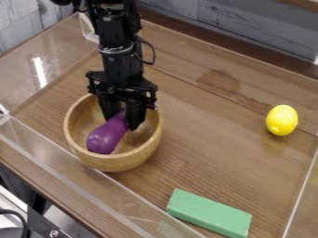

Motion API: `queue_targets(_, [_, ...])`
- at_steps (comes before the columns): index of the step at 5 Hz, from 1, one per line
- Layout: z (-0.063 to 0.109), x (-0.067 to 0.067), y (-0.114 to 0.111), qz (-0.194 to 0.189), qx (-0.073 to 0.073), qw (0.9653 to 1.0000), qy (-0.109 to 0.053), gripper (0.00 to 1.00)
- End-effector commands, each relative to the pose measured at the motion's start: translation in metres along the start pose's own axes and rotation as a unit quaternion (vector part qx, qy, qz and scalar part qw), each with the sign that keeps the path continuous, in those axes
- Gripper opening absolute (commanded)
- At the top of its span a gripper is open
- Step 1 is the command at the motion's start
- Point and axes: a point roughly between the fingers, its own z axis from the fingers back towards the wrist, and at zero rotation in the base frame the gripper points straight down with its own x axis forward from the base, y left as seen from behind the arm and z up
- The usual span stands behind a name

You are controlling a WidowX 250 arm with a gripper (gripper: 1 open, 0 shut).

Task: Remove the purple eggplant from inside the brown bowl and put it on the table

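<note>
The purple eggplant (108,136) is lying tilted inside the brown bowl (114,132) at the near left of the surface (211,153). The gripper (129,119) is pointing straight down and pinching its upper end, likely to lift it out. It is looking shiny and smooth.

Purple eggplant (108,136) tilted inside brown bowl (89,156), on table (224,149)

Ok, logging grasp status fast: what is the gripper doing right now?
Gripper: closed on the small glossy purple eggplant, inside the round light-brown wooden bowl.
</note>
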Motion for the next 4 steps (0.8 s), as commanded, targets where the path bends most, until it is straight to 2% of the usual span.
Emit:
queue_targets(1, [0.023,0.008,0.002,0.01,0.004,0.9991,-0.04,0.0])
queue_targets(4, [0.044,0.01,-0.012,0.016,-0.014,0.9988,-0.045,0.0])
